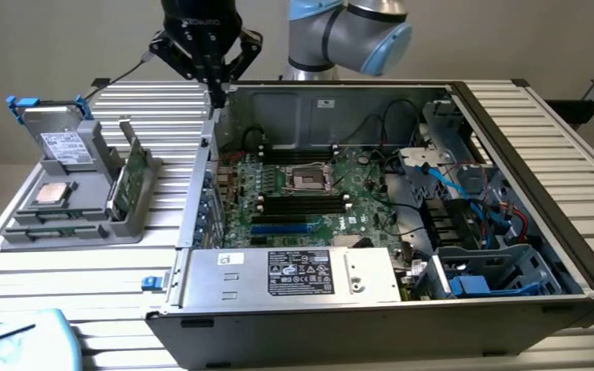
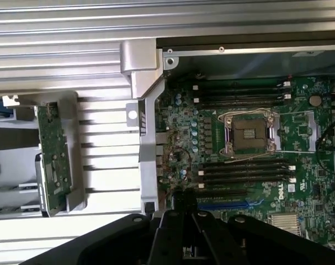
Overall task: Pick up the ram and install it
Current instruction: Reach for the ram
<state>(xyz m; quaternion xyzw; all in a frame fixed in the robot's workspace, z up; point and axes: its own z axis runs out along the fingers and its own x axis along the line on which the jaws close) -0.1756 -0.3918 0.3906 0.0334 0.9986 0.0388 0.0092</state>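
The ram stands on edge in a grey holder on the worktop, at about nine o'clock from the open computer case. Nothing grips it. The claw hangs at about one o'clock from the ram, above the case's rear corner, its fingers pinched together and empty. Inside the case, the black slots on the motherboard look vacant. By my reading the task has barely started: the pick-up is not done, nor the seating of the ram in a slot.
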